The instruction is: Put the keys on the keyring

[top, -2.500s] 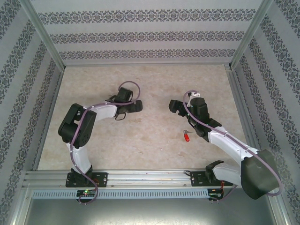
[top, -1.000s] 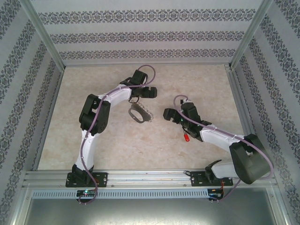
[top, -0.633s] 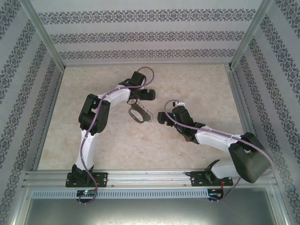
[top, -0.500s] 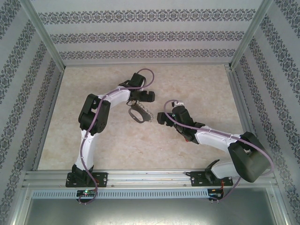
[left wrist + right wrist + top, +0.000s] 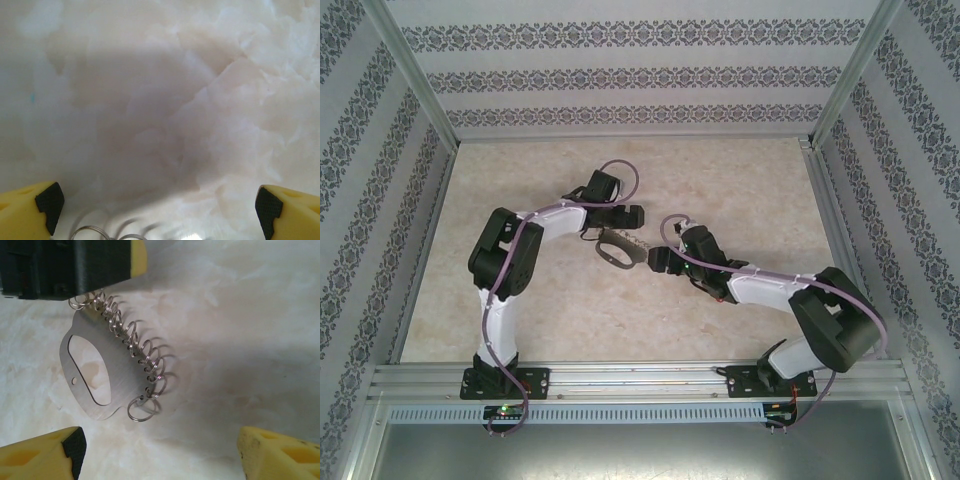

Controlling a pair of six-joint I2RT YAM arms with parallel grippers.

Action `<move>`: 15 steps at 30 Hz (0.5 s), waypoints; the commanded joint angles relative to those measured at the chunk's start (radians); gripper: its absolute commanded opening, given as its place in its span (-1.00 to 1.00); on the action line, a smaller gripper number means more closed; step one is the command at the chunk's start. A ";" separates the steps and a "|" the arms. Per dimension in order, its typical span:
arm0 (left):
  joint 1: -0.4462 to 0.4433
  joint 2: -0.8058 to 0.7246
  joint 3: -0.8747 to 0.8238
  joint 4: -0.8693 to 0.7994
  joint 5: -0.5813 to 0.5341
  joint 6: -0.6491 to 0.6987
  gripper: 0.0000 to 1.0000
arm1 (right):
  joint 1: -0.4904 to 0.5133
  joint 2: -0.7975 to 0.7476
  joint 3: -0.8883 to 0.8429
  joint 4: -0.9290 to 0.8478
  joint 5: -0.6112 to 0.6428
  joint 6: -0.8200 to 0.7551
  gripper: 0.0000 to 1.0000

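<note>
The table (image 5: 740,180) had a pale, stone-like top. The keyring (image 5: 617,248) lay flat near the middle of it, between the two arms. From the right wrist camera, the keyring (image 5: 95,375) was a thin silver plate with a long hole cut in it. A row of small wire rings (image 5: 137,347) ran along one side. The left gripper (image 5: 625,217) was at the far end of the keyring, low over the table. Its jaws were wide apart and had nothing in them. From the left wrist camera, its two yellow fingertips (image 5: 47,202) sat in the bottom corners. A few of the small rings (image 5: 90,233) showed at the bottom edge between them. In the right wrist view, one yellow finger (image 5: 137,257) of the left gripper and its black body covered the top end of the keyring. I could not tell if it touched the metal. The right gripper (image 5: 653,262) was just beside the keyring on the other side and pointed at it. Its jaws were apart too, and they held nothing. Its yellow fingers (image 5: 45,455) showed at the bottom of its own view. The keyring lay just ahead of them, not between them.
</note>
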 commanded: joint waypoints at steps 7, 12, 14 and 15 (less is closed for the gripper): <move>-0.017 -0.125 -0.187 0.093 0.042 -0.139 1.00 | 0.006 0.059 0.039 0.031 -0.061 0.001 0.56; -0.018 -0.215 -0.218 0.122 0.004 -0.127 1.00 | -0.016 0.095 0.059 0.030 -0.107 -0.019 0.49; -0.018 -0.265 -0.242 0.145 -0.008 -0.125 0.99 | -0.025 0.113 0.070 0.028 -0.127 -0.026 0.46; -0.018 -0.295 -0.258 0.159 -0.016 -0.128 1.00 | -0.030 0.122 0.074 0.025 -0.135 -0.031 0.46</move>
